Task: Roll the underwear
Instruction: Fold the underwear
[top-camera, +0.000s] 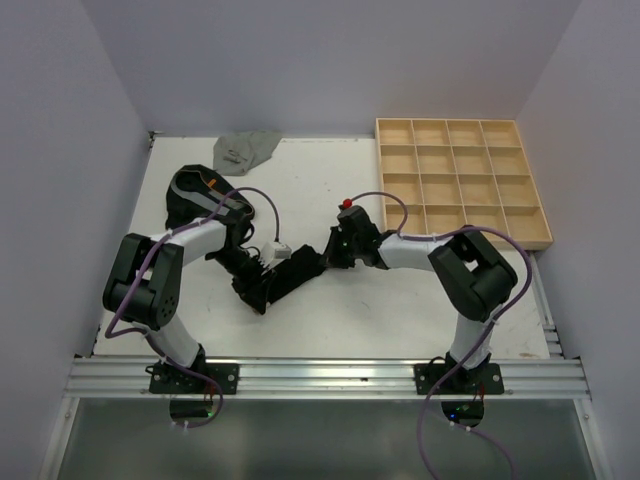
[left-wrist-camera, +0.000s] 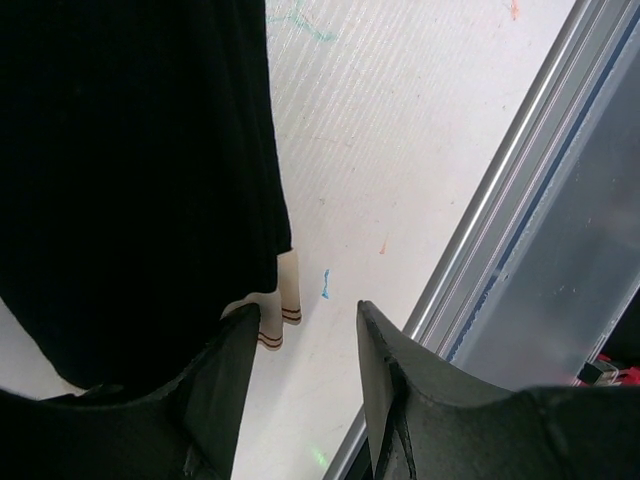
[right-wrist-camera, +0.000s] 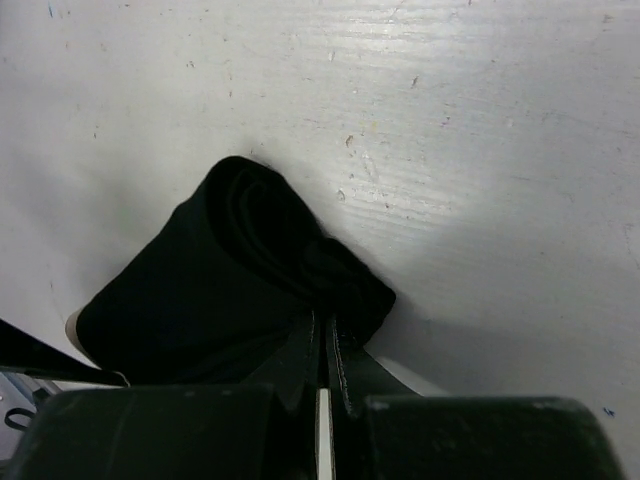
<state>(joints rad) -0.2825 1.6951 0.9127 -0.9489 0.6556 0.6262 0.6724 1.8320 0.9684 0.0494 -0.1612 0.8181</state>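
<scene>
Left gripper (left-wrist-camera: 308, 312) first: its jaws stand about halfway apart, and I see only bare table (left-wrist-camera: 400, 150) between them, so it holds nothing. The black underwear (left-wrist-camera: 130, 180) lies against the outer side of one finger (left-wrist-camera: 225, 390), with a tan striped waistband (left-wrist-camera: 283, 300) peeking out just beyond that fingertip. On the gripper's other side runs the metal rail (left-wrist-camera: 500, 220) along the table's near edge.

From above, a second black pair (top-camera: 195, 195) sits bunched behind the left gripper, near the table's left side. A grey pair (top-camera: 248, 148) lies crumpled at the back edge. The black underwear stretches as a folded strip across the middle of the table, between the two grippers.

At the strip's right end the right gripper (right-wrist-camera: 322, 330) is pinched fully closed. The tip of the strip is tucked in at its fingertips, which I read as a grip on the cloth. At the back right, a wooden grid tray (top-camera: 432, 160) lies well apart from the clothes.
</scene>
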